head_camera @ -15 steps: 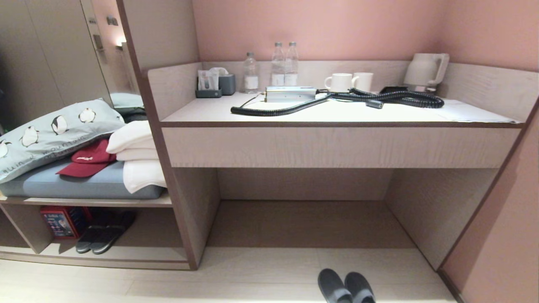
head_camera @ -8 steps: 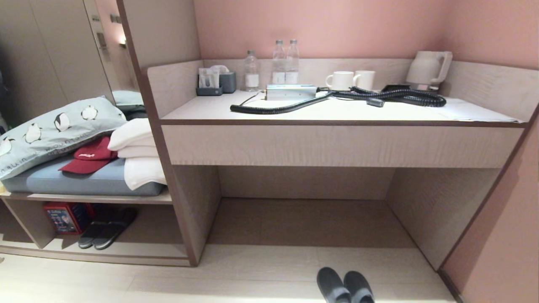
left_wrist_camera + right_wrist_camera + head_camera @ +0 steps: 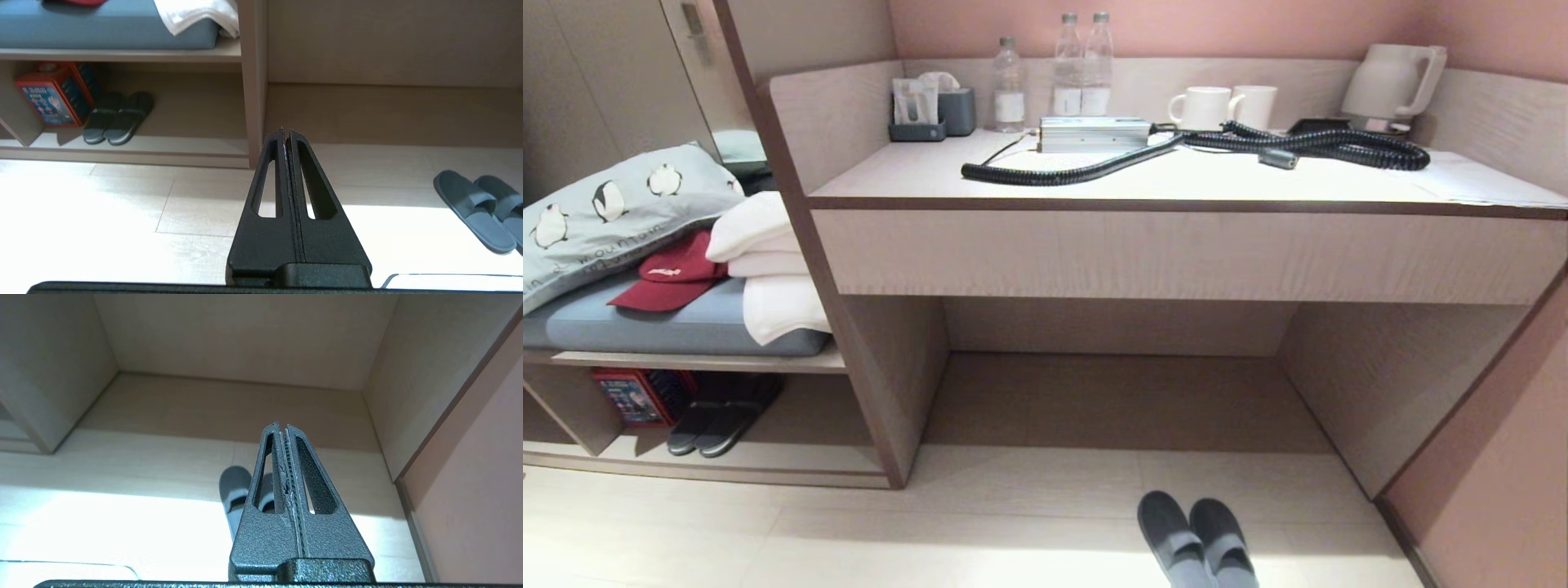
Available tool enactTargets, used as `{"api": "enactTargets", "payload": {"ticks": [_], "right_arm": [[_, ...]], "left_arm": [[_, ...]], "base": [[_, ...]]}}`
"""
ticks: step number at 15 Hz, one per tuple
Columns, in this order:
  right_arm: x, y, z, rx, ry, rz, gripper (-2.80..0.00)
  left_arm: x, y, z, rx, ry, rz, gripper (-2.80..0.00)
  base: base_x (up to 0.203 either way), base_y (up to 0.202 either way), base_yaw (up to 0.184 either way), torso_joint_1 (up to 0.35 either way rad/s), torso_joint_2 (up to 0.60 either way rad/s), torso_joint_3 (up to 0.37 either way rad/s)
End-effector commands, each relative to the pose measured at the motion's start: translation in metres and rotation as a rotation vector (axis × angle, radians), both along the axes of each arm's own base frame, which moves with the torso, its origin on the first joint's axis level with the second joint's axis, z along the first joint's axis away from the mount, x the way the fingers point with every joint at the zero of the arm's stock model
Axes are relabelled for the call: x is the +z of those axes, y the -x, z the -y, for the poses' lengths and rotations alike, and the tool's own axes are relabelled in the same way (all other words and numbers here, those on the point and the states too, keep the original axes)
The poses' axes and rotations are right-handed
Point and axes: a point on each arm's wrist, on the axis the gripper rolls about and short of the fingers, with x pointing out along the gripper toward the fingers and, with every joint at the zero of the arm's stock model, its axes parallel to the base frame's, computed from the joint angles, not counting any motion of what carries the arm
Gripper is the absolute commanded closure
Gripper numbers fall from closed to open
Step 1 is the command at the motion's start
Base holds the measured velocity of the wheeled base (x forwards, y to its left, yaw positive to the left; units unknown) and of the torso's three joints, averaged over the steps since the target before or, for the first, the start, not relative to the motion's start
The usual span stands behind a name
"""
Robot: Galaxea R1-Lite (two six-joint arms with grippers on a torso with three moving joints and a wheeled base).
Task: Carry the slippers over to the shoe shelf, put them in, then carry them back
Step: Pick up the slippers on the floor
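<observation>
The grey-blue slippers (image 3: 1196, 543) lie side by side on the pale floor in front of the desk recess, toes toward it. The left wrist view has the slippers (image 3: 476, 208) off to one side. In the right wrist view the slippers (image 3: 233, 490) sit partly behind the fingers. The shoe shelf (image 3: 809, 459) is the low cubby under the bench on the left. My left gripper (image 3: 285, 131) hangs shut above the floor, facing the shoe shelf (image 3: 184, 145) and holding nothing. My right gripper (image 3: 282, 426) is shut and empty above the slippers. Neither arm shows in the head view.
A darker pair of slippers (image 3: 715, 425) and a red box (image 3: 633, 396) occupy the left part of the cubby. Above it a bench holds a cushion, towels and a red cap (image 3: 666, 282). The desk (image 3: 1176, 204) carries bottles, mugs, a kettle and a black hose. A pink wall (image 3: 1494, 490) closes the right side.
The whole head view has shifted: the camera has tipped downward and nearer, so the desk top sits higher in the picture and more of the slippers shows. Nothing in the room has moved.
</observation>
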Motion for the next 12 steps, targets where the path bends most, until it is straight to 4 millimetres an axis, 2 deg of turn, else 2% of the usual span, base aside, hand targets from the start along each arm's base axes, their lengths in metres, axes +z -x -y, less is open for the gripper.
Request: {"api": "enactTargets", "payload": {"ticks": [1, 7, 12], "right_arm": [[-0.0004, 0.0000, 0.0000, 0.000, 0.001, 0.000, 0.00], [-0.0004, 0.0000, 0.0000, 0.000, 0.001, 0.000, 0.00], [-0.0004, 0.0000, 0.0000, 0.000, 0.001, 0.000, 0.00]], "left_arm": [[-0.0004, -0.0001, 0.0000, 0.000, 0.000, -0.001, 0.00], [-0.0004, -0.0001, 0.0000, 0.000, 0.000, -0.001, 0.00], [-0.0004, -0.0001, 0.0000, 0.000, 0.000, -0.001, 0.00]], "base": [[0.000, 0.000, 0.000, -0.002, 0.00, -0.198], [-0.011, 0.000, 0.000, 0.005, 0.00, -0.198], [-0.162, 0.000, 0.001, 0.001, 0.00, -0.198]]}}
